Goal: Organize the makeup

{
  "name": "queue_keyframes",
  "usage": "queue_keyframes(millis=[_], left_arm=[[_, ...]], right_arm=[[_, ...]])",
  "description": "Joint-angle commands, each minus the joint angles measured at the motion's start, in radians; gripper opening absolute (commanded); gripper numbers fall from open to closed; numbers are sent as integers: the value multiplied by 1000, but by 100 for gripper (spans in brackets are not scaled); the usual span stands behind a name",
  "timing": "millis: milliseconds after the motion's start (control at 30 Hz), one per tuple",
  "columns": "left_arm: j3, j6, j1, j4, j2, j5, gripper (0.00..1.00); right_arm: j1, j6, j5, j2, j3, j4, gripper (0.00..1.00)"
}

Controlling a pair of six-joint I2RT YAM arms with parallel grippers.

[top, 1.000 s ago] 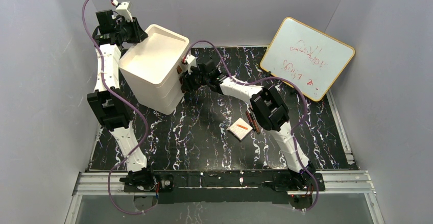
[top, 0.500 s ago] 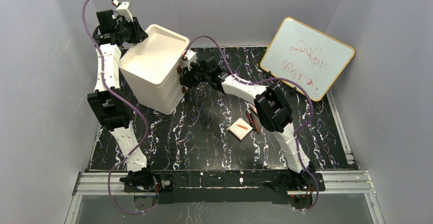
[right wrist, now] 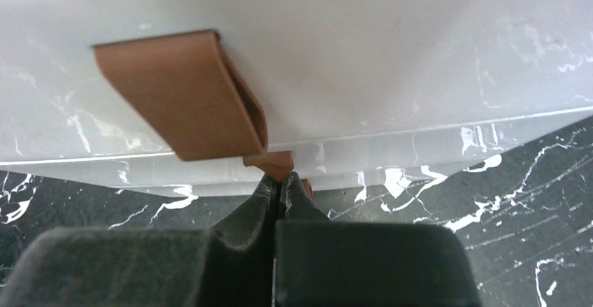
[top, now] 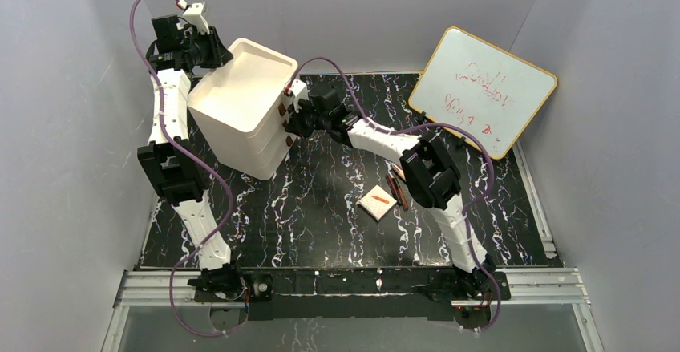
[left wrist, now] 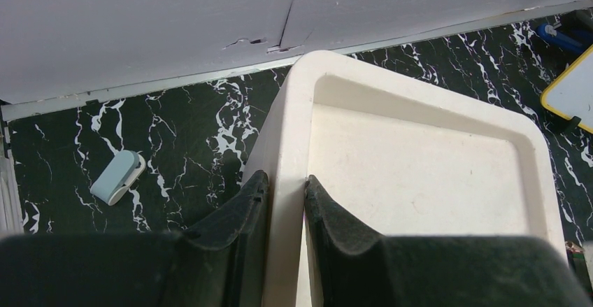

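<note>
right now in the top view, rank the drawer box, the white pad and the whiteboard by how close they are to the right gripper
1. drawer box: just left of the right gripper, which is shut on its brown knob.
2. white pad: mid-table, toward the arm bases.
3. whiteboard: back right; farthest by its middle, though its near corner rivals the pad.

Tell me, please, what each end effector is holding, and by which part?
The left end effector pinches the cream drawer box by its top rim, one finger each side. The right end effector grips a brown knob on its front.
</note>
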Motion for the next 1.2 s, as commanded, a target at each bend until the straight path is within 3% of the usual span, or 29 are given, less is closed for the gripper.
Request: queue_keyframes(millis=[0, 433, 967, 1067, 1133, 1167], left_arm=[[-40, -15, -54, -173, -25, 35, 0], [-42, -10, -57, -173, -10, 36, 0], [-46, 2, -59, -175, -1, 44, 0], [-49, 5, -59, -175, 0, 42, 0], [-50, 7, -59, -175, -1, 42, 0], [-48, 7, -59, -175, -1, 42, 0]], right_arm=[[-2, -47, 60, -116, -50, 37, 1], [-26, -96, 213, -469, -569, 88, 1], [-62, -88, 367, -628, -734, -32, 3], [-71, -85, 387, -673, -758, -89, 28], [-75, -70, 403, -716, -785, -142, 59], [-78, -59, 405, -741, -802, -166, 69]])
